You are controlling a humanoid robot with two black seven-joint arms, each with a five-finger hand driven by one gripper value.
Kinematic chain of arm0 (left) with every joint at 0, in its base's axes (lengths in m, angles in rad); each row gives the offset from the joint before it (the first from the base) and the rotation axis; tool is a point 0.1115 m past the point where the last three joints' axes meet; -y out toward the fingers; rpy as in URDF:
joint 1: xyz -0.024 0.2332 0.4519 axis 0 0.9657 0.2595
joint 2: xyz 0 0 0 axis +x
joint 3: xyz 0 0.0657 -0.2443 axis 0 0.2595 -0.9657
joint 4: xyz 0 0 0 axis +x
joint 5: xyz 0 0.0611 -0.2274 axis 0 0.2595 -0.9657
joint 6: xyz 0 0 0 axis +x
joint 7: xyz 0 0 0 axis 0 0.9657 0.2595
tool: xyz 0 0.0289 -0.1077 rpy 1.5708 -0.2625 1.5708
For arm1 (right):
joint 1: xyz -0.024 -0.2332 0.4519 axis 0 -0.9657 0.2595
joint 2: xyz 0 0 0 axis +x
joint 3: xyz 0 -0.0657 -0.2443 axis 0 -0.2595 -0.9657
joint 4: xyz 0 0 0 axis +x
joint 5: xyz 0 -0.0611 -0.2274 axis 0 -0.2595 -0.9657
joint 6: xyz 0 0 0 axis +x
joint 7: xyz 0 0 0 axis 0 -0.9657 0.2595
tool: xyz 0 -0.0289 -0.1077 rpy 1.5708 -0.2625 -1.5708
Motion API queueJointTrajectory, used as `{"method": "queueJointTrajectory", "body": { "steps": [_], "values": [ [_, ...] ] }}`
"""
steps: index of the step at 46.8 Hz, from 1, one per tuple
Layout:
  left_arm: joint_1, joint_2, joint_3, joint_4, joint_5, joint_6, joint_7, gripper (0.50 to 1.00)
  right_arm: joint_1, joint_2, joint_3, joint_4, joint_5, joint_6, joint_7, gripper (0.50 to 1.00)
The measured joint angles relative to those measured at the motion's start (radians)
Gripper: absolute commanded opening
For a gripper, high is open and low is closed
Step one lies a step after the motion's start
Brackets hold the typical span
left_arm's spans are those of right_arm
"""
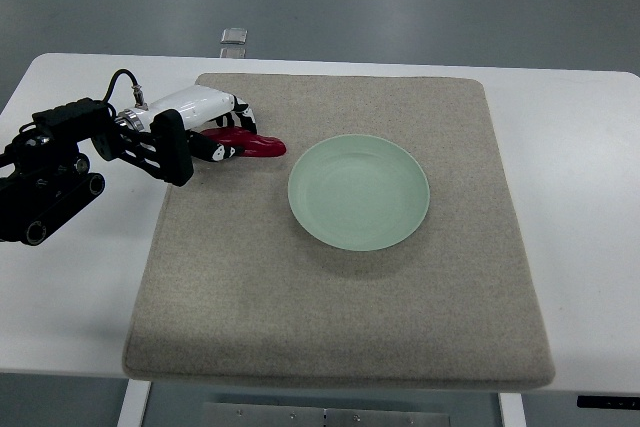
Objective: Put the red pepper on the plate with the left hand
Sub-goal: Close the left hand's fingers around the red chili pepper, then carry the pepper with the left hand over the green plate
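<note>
Partly hand-hidden (222,127) red pepper (258,145)

red pepper (255,145): near end hidden under left hand (215,127) | fingers: grip unclear

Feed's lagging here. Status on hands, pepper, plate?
Left hand shut on pepper, low over the mat. Right hand not in view. Plate empty, right of pepper. Path clear.

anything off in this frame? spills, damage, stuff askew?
Nothing stands out. The pale green round plate sits empty and level on the grey felt mat, which lies flat and square on the white table. The left hand is at the glossy red pepper.
</note>
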State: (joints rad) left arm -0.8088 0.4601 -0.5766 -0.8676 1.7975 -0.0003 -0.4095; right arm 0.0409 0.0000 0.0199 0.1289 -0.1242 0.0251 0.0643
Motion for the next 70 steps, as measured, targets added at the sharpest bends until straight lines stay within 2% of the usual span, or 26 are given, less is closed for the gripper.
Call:
{"method": "queueJointTrajectory", "body": {
  "steps": [17, 28, 45, 53, 70],
  "values": [
    [-0.001, -0.006, 0.011, -0.009, -0.013, 0.062, -0.026, 0.5, 0.0, 0.0, 0.0, 0.0, 0.0, 0.0, -0.001, 0.928],
    [-0.009, -0.01, 0.006, -0.026, -0.024, 0.065, -0.026, 0.5, 0.0, 0.0, 0.0, 0.0, 0.0, 0.0, 0.0, 0.928],
    [-0.027, -0.022, 0.004, -0.17, -0.034, 0.062, -0.026, 0.5, 0.0, 0.0, 0.0, 0.0, 0.0, 0.0, 0.0, 0.928],
    [-0.033, -0.052, 0.007, -0.229, -0.034, 0.057, -0.026, 0.5, 0.0, 0.0, 0.0, 0.0, 0.0, 0.0, 0.0, 0.928],
    [-0.062, -0.147, 0.065, -0.242, -0.024, 0.054, -0.026, 0.5, 0.0, 0.0, 0.0, 0.0, 0.0, 0.001, 0.0, 0.928]
  ]
}}
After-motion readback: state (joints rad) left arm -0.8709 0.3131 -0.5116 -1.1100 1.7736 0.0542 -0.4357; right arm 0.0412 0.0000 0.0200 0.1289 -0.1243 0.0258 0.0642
